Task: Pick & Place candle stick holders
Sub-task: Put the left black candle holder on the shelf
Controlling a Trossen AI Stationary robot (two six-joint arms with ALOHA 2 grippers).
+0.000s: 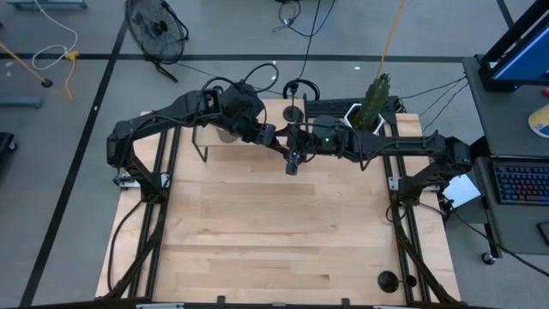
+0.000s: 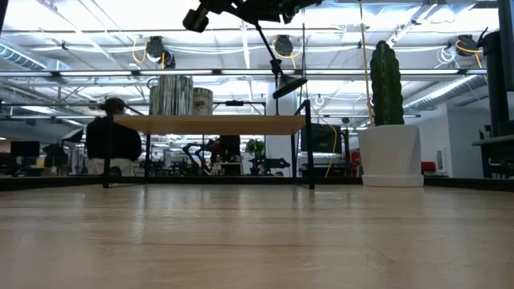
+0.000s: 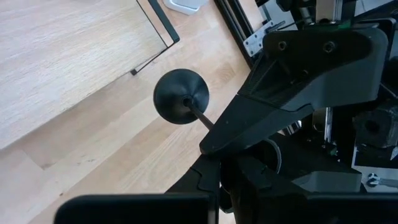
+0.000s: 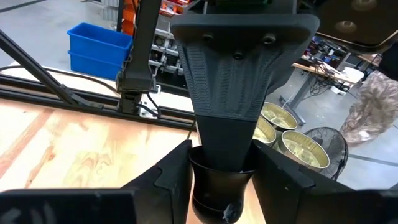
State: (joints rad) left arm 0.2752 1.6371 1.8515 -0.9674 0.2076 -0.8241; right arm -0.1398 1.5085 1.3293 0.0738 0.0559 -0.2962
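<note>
Above the counter (image 1: 274, 232), toward twelve o'clock, the two arms meet around one candlestick (image 1: 292, 159), which hangs in the air, tilted. The left gripper (image 1: 273, 136) has its jaws closed on the thin stem. The right gripper (image 1: 300, 137) has its jaws around the cup top. Another candlestick (image 1: 388, 280) stands at five o'clock, near the counter edge.

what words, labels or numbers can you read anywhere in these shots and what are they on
No text can be read in any view.
Candle stick holder held in the left gripper: plain black, no marking.
Second candle stick holder at the table's near right corner: no marking.
Metal tins on the small shelf: any label too blurred.
White cactus pot: blank.
</note>
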